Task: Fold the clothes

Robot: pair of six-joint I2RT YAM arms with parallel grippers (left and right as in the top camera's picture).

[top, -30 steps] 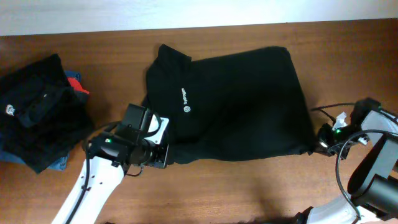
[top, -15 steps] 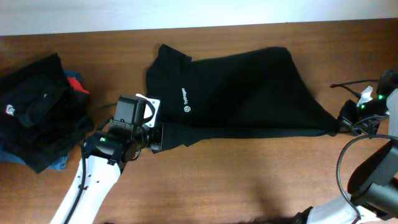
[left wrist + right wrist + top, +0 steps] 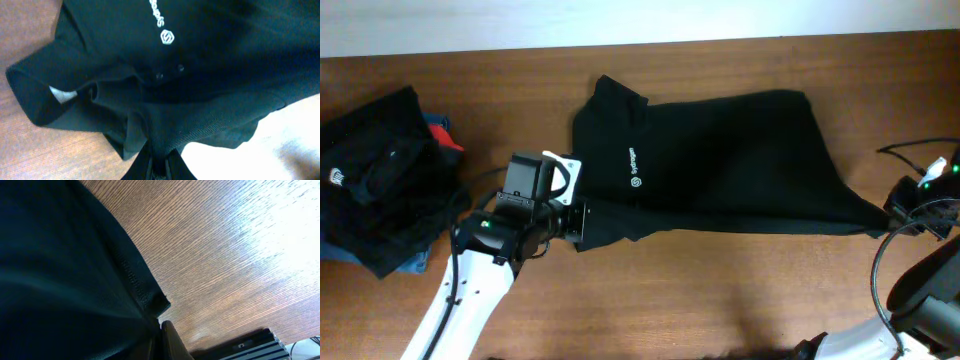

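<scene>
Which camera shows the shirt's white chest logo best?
Left wrist: the white chest logo is large and sharp, though its lettering runs off the top edge. Overhead shows it whole but tiny on the shirt. Right wrist shows only black fabric and table, no logo.

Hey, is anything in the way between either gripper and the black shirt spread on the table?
Nothing visible. The left gripper is shut on the shirt's lower left edge, the right gripper on its lower right corner. The pile of other clothes lies at the table's left end, apart from it.
</scene>
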